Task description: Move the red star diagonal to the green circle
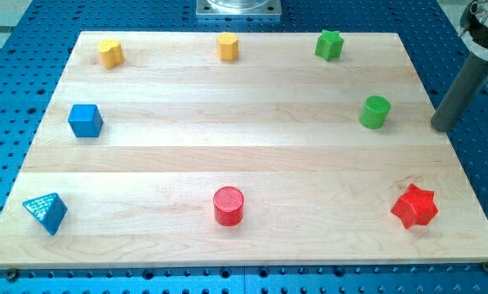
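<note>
The red star [414, 206] lies near the board's bottom right corner. The green circle [374, 112] stands on the right side of the board, above and a little left of the red star. My tip [441, 126] is at the board's right edge, to the right of the green circle and well above the red star. It touches no block.
A green star [329, 44], a yellow hexagon [228, 46] and a yellow block [110, 52] line the top. A blue cube [85, 121] and a blue triangle [46, 212] sit on the left. A red circle [228, 205] sits at bottom centre. The wooden board [228, 131] lies on a blue table.
</note>
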